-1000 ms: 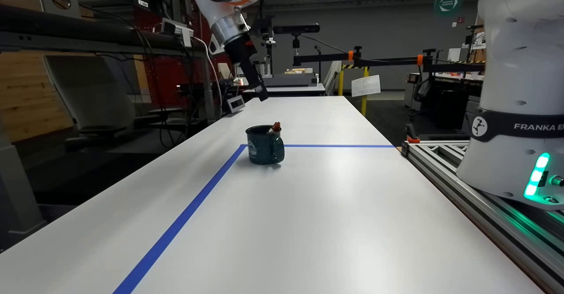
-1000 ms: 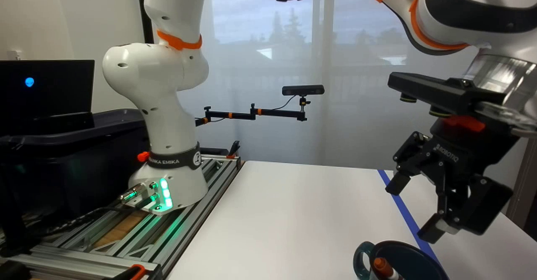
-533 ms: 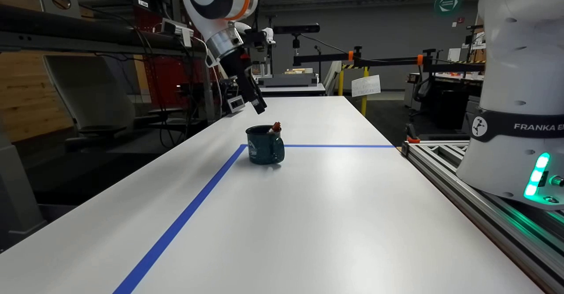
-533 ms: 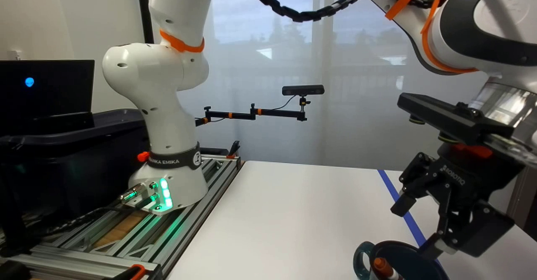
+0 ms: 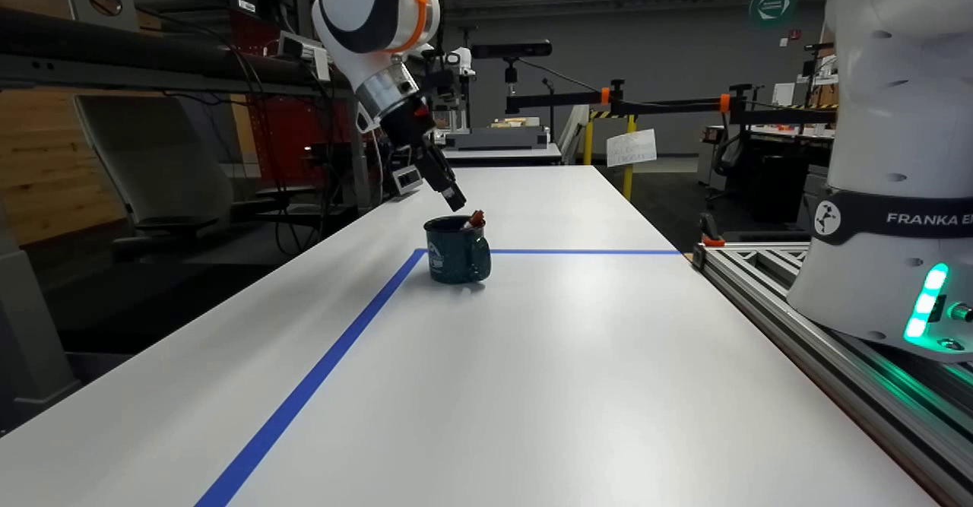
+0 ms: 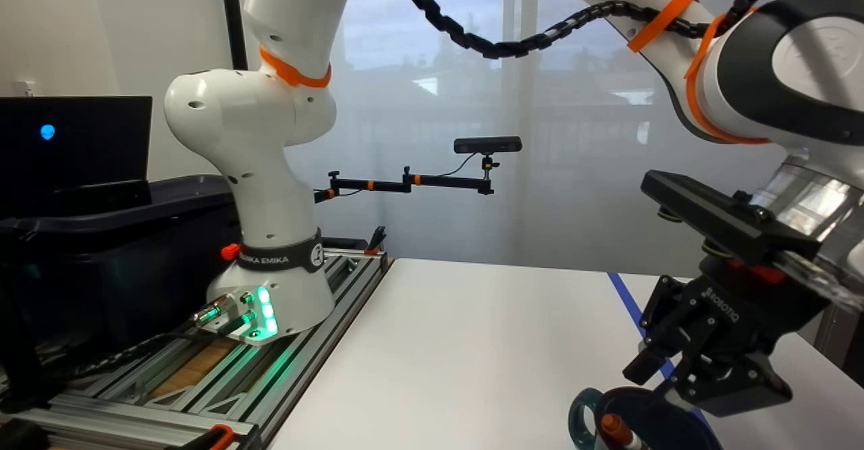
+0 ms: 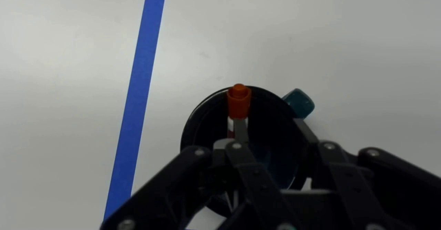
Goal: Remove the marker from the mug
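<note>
The dark teal mug [image 5: 454, 258] stands upright on the white table. Leaning inside it is the marker [image 7: 238, 104], its orange cap at the rim and a white and dark red part below; its lower end is hidden. In an exterior view the same marker [image 6: 617, 428] rests near the handle side. My gripper [image 7: 272, 130] hangs tilted just above the mug's mouth, its jaws partly apart with nothing between them. In the wrist view one finger [image 7: 241, 131] overlaps the marker's body, and the other lies toward the mug handle [image 7: 299, 103]. Contact with the marker cannot be made out.
Blue tape [image 5: 327, 366] runs along the table beside the mug and turns a corner behind it. The robot's base [image 6: 270, 295] stands on a metal rail frame [image 6: 337, 342] at the table's side. A small grey box [image 5: 407, 180] sits by the far table edge.
My gripper has come down toward the mug, and its fingers have drawn closer together. The mug and the marker have stayed where they were.
</note>
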Robot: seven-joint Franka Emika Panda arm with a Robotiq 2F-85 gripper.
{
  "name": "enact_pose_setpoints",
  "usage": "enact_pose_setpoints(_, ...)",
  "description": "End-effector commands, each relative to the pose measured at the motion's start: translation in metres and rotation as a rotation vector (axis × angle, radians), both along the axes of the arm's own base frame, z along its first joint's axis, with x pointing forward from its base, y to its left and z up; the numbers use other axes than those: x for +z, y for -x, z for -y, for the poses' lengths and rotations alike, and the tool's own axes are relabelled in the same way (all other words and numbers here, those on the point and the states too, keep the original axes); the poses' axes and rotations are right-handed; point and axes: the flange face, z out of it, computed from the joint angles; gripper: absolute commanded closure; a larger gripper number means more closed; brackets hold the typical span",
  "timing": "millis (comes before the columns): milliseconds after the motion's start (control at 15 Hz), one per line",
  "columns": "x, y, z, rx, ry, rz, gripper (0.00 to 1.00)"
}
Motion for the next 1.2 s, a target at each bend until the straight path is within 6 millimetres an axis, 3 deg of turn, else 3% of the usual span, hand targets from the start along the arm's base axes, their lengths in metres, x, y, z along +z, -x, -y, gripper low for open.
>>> enact_pose_setpoints(0, -0.006, -0.003, 0.002, -0.016, 0.008, -0.034, 0.57)
enact_pose_setpoints(400, -0.013, -0.003, 0.007, -0.013, 0.059, -0.048, 0.56)
enact_pose_setpoints(800, -0.018, -0.004, 0.013, 0.006, 0.103, -0.063, 0.61)
enact_pose_setpoints(1133, -0.027, -0.005, 0.008, 0.013, 0.087, -0.077, 0.61)
